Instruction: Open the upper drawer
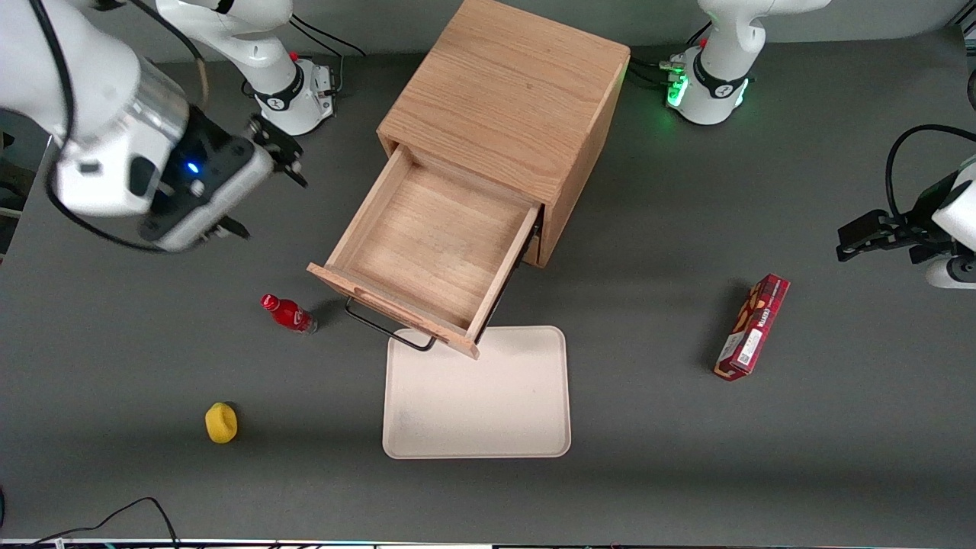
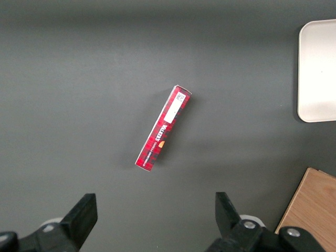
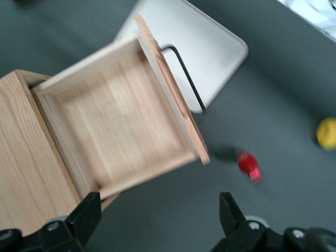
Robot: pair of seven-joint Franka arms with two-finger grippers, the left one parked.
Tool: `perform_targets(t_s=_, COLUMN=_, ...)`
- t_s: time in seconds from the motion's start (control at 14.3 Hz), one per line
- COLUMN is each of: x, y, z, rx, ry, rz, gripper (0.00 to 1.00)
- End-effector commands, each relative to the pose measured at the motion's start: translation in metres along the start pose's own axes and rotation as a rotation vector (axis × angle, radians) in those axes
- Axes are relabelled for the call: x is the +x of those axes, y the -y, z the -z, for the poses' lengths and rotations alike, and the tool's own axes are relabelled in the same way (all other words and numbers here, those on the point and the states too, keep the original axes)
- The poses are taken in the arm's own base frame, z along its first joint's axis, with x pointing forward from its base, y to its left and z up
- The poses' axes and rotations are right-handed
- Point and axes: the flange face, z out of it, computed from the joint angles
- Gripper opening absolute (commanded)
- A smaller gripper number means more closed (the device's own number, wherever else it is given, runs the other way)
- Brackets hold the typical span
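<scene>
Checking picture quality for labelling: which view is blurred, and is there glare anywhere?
Right wrist view: motion-blurred, upper drawer and red bottle smeared, claw open above the table. Front view: sharp, soft shadows, green glow at one arm base. Left wrist view: sharp, even light.

The upper drawer point(image 1: 427, 252) is standing pulled well out of the oak cabinet point(image 1: 507, 99), its black wire handle point(image 1: 385, 328) overhanging the cream tray point(image 1: 476, 412), while the gripper point(image 1: 263, 187) is hanging above the table toward the working arm's end, apart from the drawer, fingers spread.
</scene>
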Motion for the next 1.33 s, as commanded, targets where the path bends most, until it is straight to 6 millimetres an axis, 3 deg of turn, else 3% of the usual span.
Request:
perform_targets(t_s=0.0, x=-0.059, y=-0.030, z=0.027, rx=-0.056, ry=0.114, rz=-0.135, gripper=1.00)
perform_targets(t_s=0.07, x=-0.091, y=-0.043, z=0.040, rx=-0.064, ry=0.175, rz=-0.178, gripper=1.00)
perform_targets(t_s=0.28, x=-0.135, y=-0.084, z=0.029, rx=-0.064, ry=0.222, rz=-0.324, gripper=1.00)
perform_targets(t_s=0.63, x=-0.201, y=-0.092, z=-0.065, rx=-0.136, ry=0.044, rz=-0.397, gripper=1.00)
perform_targets(t_s=0.91, x=-0.202, y=-0.131, z=-0.069, rx=-0.068, ry=0.034, rz=-0.509, gripper=1.00)
perform_targets(t_s=1.05, x=-0.194, y=-0.123, z=-0.071, rx=-0.076, ry=0.035, rz=-0.624, gripper=1.00)
perform_targets(t_s=1.26, x=-0.186, y=-0.120, z=-0.063, rx=-0.099, ry=0.021, rz=-0.660, gripper=1.00)
